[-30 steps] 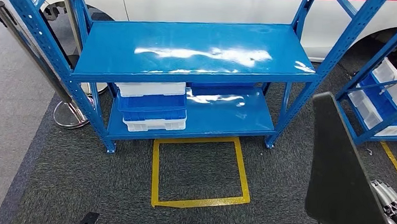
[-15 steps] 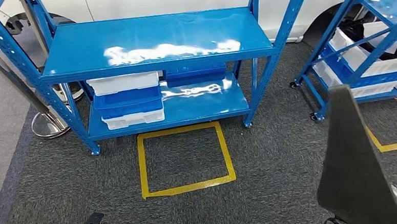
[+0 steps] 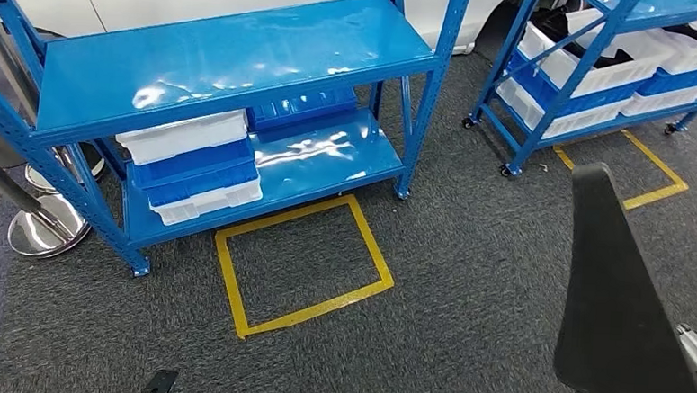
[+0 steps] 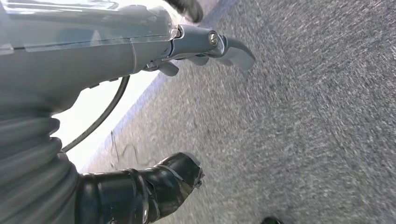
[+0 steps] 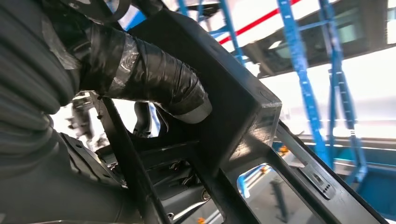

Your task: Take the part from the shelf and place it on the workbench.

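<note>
part: black panel [image 3: 622, 328] upright, right hand [image 5: 154, 84] wrapped around its frame
wrist cam: thumb over the edge
left hand [image 4: 140, 46]: fingers apart, holding nothing

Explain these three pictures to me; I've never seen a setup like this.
These come from a two-legged humanoid robot with two arms and many-fingered hands. The wide picture is its head camera, looking down at grey carpet, a yellow taped square and a blue shelf rack holding white and blue bins. A second rack stands to the right. The other two pictures come from cameras at its wrists. The right hand grips a black part, its fingers wrapped over the part's edge. The left hand holds nothing above the carpet.
</note>
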